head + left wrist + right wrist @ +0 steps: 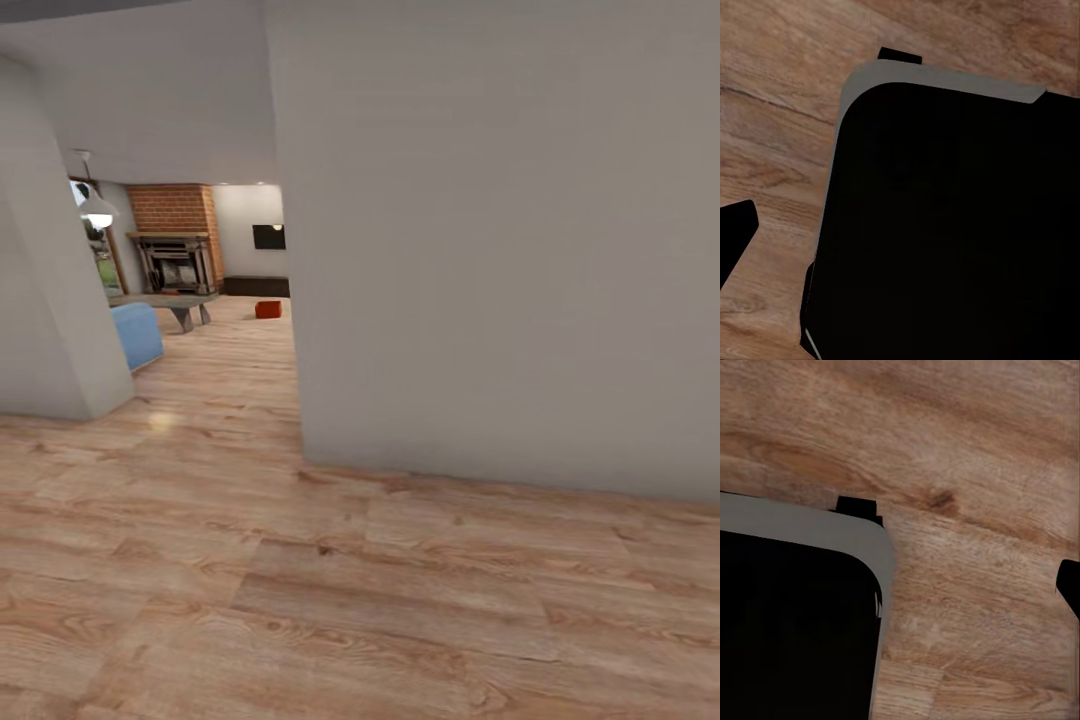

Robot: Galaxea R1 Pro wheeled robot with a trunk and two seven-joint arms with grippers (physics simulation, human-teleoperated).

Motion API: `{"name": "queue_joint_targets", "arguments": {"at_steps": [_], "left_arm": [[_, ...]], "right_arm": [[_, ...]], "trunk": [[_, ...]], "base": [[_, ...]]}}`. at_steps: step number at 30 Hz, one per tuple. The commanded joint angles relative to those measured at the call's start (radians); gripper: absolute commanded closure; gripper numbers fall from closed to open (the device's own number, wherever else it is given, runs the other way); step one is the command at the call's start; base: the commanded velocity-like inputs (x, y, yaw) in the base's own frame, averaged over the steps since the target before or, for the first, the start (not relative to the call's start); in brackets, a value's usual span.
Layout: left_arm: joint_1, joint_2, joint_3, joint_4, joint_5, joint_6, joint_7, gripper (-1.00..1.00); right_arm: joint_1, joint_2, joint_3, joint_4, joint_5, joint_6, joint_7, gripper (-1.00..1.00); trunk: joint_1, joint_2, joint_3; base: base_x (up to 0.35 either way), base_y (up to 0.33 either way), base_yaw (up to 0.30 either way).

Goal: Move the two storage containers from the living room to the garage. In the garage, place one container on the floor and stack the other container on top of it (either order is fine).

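Head view: robot is standing on light wood plank floor point(300, 600), facing a large pale wall point(500, 250) that is taking up the right and centre of the frame. At left centre, a gap between this wall and a second wall point(40, 300) is opening onto the living room: brick fireplace point(175, 240), black TV point(269, 237), a low table point(165, 300), a blue seat point(137, 335).

1 storage container point(267, 310) is sitting on the far floor, small and orange-red, just left of the wall's edge. I cannot see a 2nd.

Both wrist views are looking down at plank floor and the robot's dark base point(945, 240). Finger spread on either hand: cannot tell.

Risks, as judged:
1. Wall corner is lying close to the straight path; cutting it tight would likely clip the base.
2. Table and seat are narrowing the approach beyond.
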Motion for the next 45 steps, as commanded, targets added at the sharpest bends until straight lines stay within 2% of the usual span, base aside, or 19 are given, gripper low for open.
{"name": "queue_joint_targets", "arguments": {"at_steps": [1,45], "left_arm": [[0.0,0.0,0.0,-0.001,0.005,0.0,0.001,-1.0],[0.0,0.001,0.0,0.002,0.005,0.0,0.001,-1.0]], "right_arm": [[-0.001,0.0,0.008,0.002,-0.008,-0.005,0.0,-1.0],[-0.001,-0.001,0.008,0.002,-0.007,-0.005,0.0,-1.0]], "trunk": [[0.001,0.0,-0.001],[0.001,0.0,-0.001]], "base": [[0.324,0.0,0.274],[0.324,0.0,0.275]]}}
